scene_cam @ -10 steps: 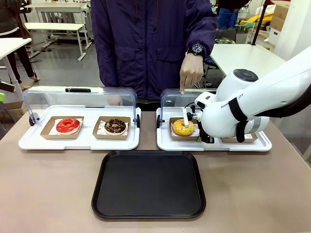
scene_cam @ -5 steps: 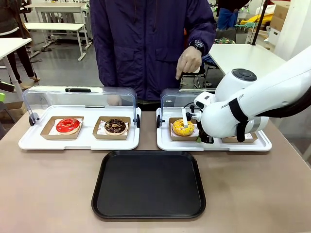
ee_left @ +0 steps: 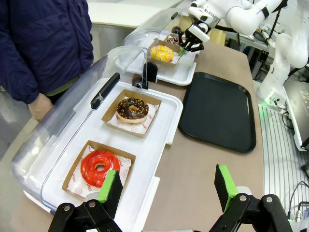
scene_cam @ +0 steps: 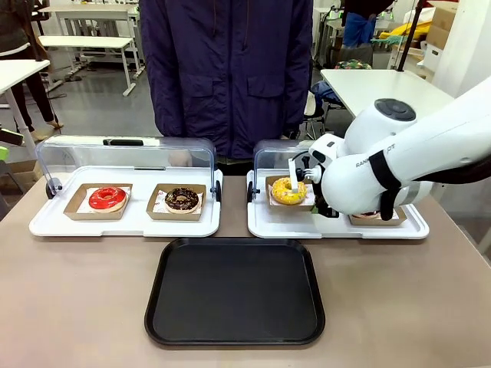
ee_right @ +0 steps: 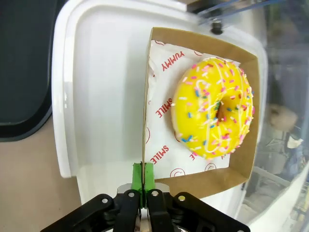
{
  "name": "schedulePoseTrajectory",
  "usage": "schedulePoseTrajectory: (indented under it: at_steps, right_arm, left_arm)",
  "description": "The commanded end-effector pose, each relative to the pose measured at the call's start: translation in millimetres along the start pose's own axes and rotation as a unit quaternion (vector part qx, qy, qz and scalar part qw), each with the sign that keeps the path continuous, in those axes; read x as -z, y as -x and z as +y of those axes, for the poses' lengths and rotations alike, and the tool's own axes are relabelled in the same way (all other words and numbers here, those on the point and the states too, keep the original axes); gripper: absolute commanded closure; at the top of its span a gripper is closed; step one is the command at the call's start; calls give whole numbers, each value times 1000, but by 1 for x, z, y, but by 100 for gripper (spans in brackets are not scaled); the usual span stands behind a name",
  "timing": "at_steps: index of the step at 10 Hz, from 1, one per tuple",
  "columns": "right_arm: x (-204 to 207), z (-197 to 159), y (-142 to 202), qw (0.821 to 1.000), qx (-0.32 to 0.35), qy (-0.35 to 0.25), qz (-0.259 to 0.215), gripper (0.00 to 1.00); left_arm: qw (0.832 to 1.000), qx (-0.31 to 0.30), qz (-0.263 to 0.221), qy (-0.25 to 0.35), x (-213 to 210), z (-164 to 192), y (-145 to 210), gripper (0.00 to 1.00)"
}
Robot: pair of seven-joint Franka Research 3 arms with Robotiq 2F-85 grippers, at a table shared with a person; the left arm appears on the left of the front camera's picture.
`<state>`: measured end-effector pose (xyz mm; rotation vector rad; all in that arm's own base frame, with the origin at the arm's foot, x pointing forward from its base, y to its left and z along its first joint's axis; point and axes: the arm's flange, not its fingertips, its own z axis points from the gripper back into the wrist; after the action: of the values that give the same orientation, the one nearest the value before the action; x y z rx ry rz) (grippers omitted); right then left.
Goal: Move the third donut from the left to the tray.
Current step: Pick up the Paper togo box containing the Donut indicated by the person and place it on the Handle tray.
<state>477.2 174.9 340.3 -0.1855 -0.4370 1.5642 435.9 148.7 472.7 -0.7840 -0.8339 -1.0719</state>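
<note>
The third donut from the left point(scene_cam: 288, 190) is sitting in its cardboard holder point(ee_right: 193, 186), right of centre in the front view; the right pincer point(ee_right: 143, 176) is pinching the holder's wall. The tray point(scene_cam: 234, 295) is lying below-left of it. The left pincer point(ee_left: 166, 191) is hanging spread.

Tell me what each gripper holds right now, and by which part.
The right gripper pinches the side wall of the cardboard holder under the yellow donut. The left gripper is open and holds nothing.

yellow donut point(scene_cam: 289, 190) seemingly raised, black tray point(scene_cam: 235, 293) flat
</note>
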Motion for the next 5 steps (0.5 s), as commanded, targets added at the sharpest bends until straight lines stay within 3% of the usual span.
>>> schedulePoseTrajectory:
  at_steps: [1, 5]
  right_arm:
    - [-25, 14, -2, 999, 8, 33, -2, 98]
    - [-65, 43, -14, 999, 18, 26, -22, 98]
  left_arm:
    - [1000, -2, 8, 5, -1, -2, -2, 0]
    - [1000, -2, 8, 5, -1, -2, -2, 0]
